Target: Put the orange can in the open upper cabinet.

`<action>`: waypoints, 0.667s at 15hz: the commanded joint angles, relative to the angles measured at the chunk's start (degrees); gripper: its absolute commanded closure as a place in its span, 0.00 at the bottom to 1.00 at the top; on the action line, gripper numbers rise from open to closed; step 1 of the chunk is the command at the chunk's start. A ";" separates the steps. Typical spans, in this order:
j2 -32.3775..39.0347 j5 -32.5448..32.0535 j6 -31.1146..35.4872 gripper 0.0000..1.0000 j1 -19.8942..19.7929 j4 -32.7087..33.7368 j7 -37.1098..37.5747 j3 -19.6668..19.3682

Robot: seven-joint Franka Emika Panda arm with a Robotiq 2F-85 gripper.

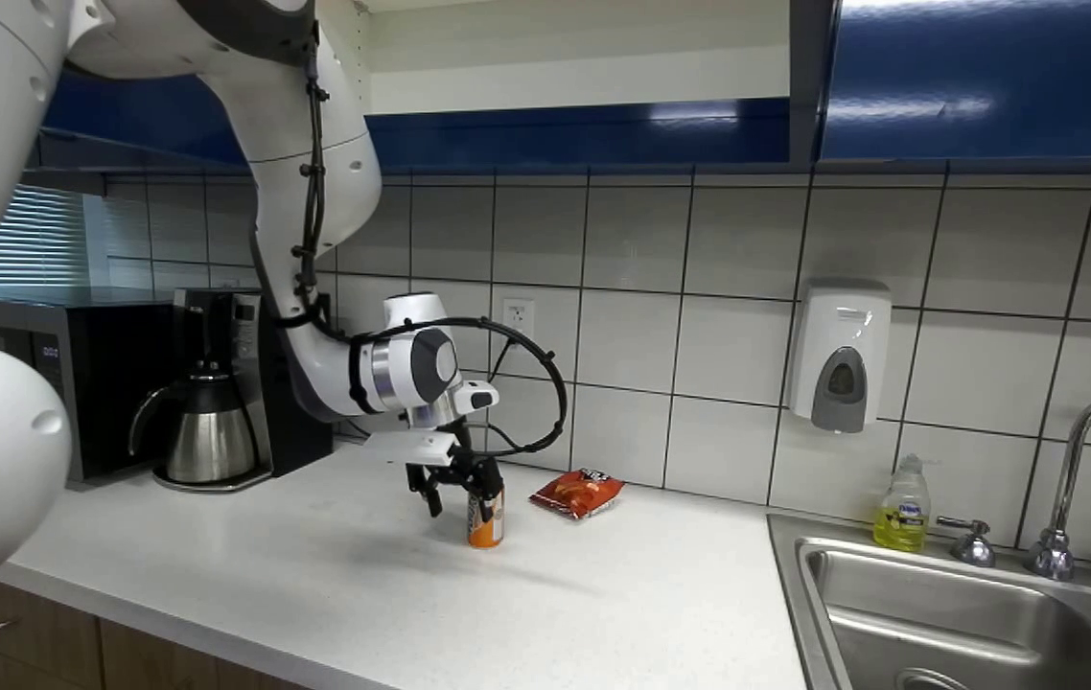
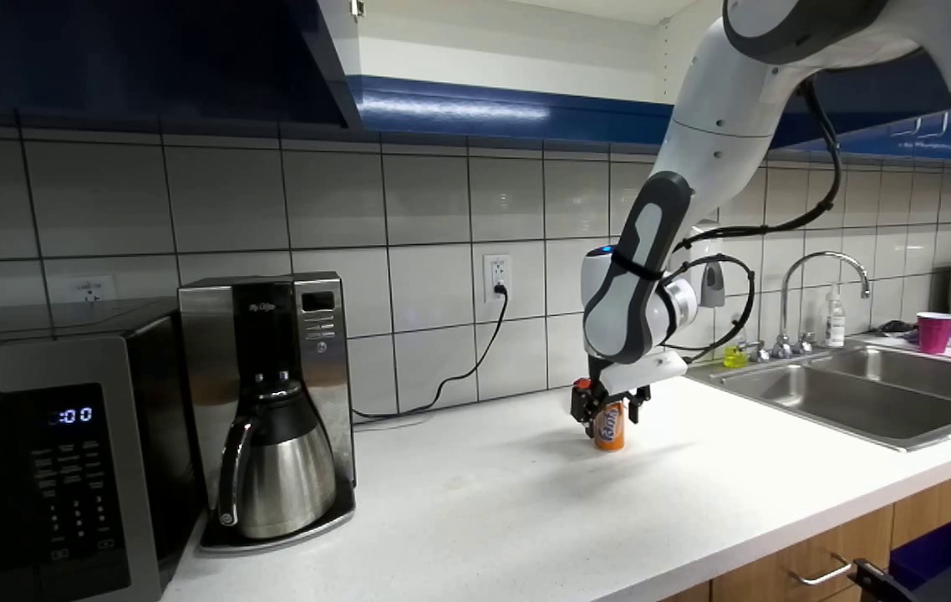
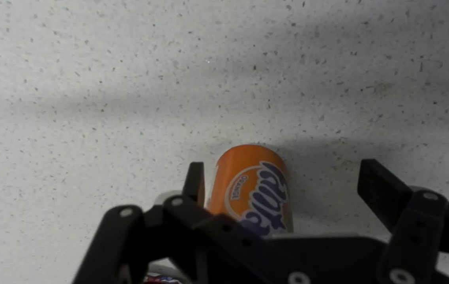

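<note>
Since open upper cabinet (image 1: 584, 88) on far wall (image 1: 637, 335) awaits its load, step in hand looks like grasping; next move likely calls for lining up, closing, then lifting. Low over counter (image 1: 603, 604), gripper (image 1: 458, 511) stands spread, clamping nothing. Containers: coffee pot (image 2: 290, 481) at left, contents hidden; soap bottle (image 1: 904, 503) at far right, yellow liquid (image 1: 885, 530) inside; snack packet (image 1: 577, 494), contents hidden; orange can (image 2: 609, 431) upright on counter, between fingers (image 3: 380, 189), nearer one, contact unclear.
</note>
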 commanded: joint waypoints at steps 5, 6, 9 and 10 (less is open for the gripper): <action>1.89 -0.86 3.12 0.00 2.64 1.36 3.81 -3.64; 2.16 -0.84 3.43 0.00 3.07 1.50 4.15 -4.14; 3.00 -0.67 4.39 0.00 4.46 1.94 5.03 -5.55; 3.20 -0.55 4.71 0.00 4.86 2.01 5.25 -5.93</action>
